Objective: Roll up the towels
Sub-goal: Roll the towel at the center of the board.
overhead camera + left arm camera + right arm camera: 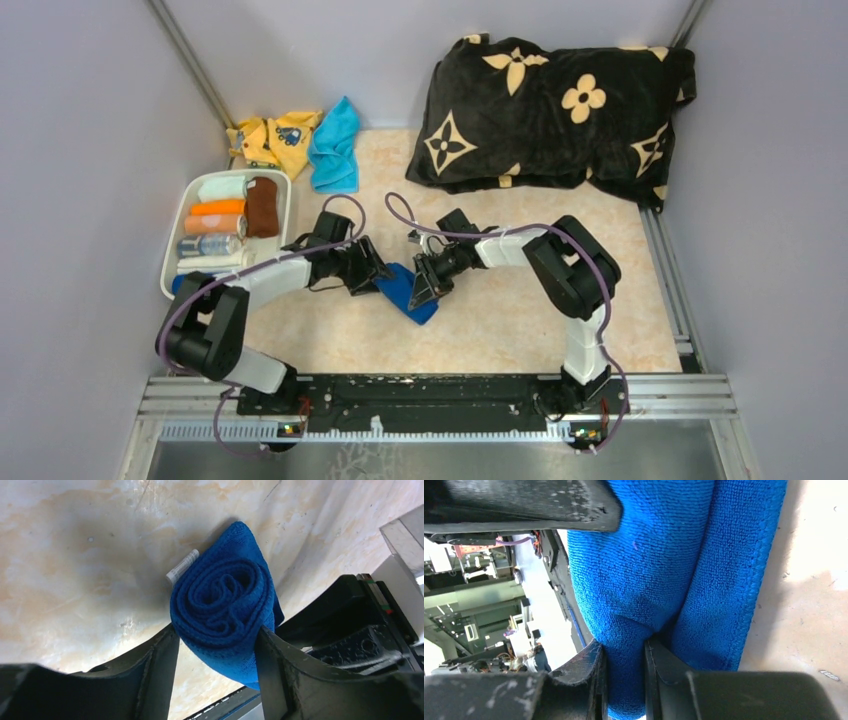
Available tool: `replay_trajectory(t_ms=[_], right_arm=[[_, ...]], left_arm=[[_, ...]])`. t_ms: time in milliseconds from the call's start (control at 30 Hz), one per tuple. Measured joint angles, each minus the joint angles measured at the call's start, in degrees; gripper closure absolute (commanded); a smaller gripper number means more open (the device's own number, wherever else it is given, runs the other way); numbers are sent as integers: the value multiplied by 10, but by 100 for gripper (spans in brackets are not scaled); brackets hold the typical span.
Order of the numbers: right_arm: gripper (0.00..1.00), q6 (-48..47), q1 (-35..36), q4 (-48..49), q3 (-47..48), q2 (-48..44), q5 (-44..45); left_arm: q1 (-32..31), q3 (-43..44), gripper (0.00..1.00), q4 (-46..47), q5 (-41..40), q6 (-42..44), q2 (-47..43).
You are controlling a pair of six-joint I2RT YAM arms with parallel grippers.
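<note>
A dark blue towel (408, 290) lies rolled at the table's middle, between my two grippers. My left gripper (378, 278) is closing on the roll's left end; in the left wrist view the spiral end of the blue towel (222, 610) sits squeezed between my fingers (160, 670), with a white tag beside it. My right gripper (425, 290) is shut on a fold of the blue towel (649, 570) at the right end, the cloth pinched tight between its fingers (659, 670). Unrolled towels, one light blue (335, 148) and one yellow (272, 140), lie at the back left.
A white bin (288, 196) at the left holds several rolled towels: mint, orange, peach, brown, white. A black blanket with a tan flower pattern (555, 110) fills the back right. Metal rails run along the near edge and right side.
</note>
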Motion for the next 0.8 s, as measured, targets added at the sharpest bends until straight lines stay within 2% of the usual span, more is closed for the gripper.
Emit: replay_trajectory(t_ms=[133,200,367,567,800], right_arm=[[57,1,2,-17,1,-13,27],[54,-4,7,-39,0,-41,71],[44,-44,42,-101,-3,-147,247],[38,-106,144,-123,0,-242,445],[38,-155,238,-124,8,-212,582]], left_arm=[[-2,4,45,22,10,-1,37],[-2,9,46,25,15,-1,47],[-2,20,46,30,23,0,66],[-2,25,44,27,26,3,73],[-2,30,41,19,25,7,77]])
